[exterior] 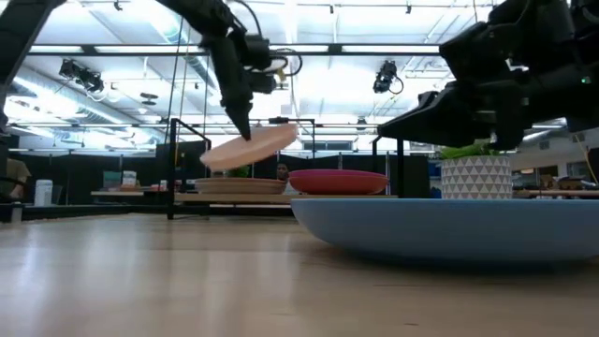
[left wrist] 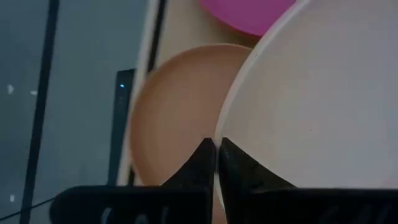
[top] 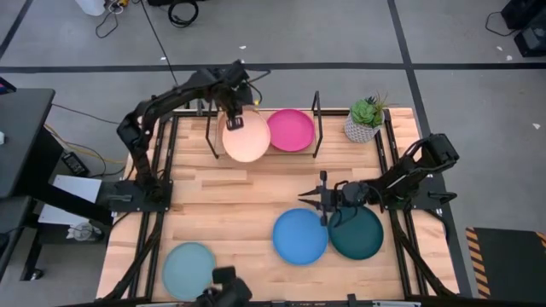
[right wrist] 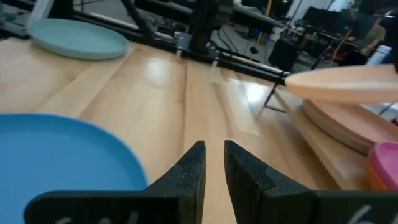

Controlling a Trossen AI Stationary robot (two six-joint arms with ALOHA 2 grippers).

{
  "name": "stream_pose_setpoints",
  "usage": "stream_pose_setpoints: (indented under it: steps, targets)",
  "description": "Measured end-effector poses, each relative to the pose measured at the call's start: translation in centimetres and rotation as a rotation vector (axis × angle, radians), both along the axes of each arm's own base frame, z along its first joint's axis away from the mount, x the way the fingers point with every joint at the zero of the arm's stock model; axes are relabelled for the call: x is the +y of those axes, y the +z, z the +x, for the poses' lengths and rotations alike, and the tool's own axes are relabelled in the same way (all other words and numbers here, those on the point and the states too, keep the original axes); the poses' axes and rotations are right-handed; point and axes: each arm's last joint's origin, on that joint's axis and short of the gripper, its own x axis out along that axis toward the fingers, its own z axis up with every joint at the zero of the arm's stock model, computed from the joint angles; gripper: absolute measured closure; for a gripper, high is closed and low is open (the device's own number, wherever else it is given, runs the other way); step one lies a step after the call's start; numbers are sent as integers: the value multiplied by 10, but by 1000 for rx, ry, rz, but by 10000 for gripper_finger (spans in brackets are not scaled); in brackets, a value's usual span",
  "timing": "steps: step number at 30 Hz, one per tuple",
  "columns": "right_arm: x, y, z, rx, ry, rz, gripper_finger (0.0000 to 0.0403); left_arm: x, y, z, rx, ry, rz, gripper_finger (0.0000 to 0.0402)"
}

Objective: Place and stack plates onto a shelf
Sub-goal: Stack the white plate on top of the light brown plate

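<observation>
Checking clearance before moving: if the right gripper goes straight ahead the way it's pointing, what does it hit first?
Probably nothing close: the right gripper points over bare tabletop past the blue plate. Depth is uncertain.

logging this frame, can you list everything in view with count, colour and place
cream plate: 1, cream, tilted above the shelf's left half, held
terracotta plate: 1, on the shelf beneath it
magenta plate: 1, shelf's right half
shelf: 1, light wood, black frames, far table edge
blue plate: 1, table front
dark teal plate: 1, beside blue
light teal plate: 1, front left
potted plant: 1, green, right of shelf
left gripper: clamps cream plate's rim
right gripper: slightly open, above the table near blue plate
</observation>
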Motion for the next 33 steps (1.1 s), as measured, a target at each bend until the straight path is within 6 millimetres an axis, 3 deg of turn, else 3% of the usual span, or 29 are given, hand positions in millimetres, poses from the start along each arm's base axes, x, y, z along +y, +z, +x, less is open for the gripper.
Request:
stream_pose_setpoints:
  steps: [8,20,33]
  targets:
    - [-8,-1,1,7,-29,4,338,28,-8,-9,23,48,84,388]
    - [-8,-1,1,12,-25,-9,338,43,17,-16,-39,181,150,386]
    - [-8,-1,1,13,-23,-8,338,52,-24,-13,173,150,93,383]
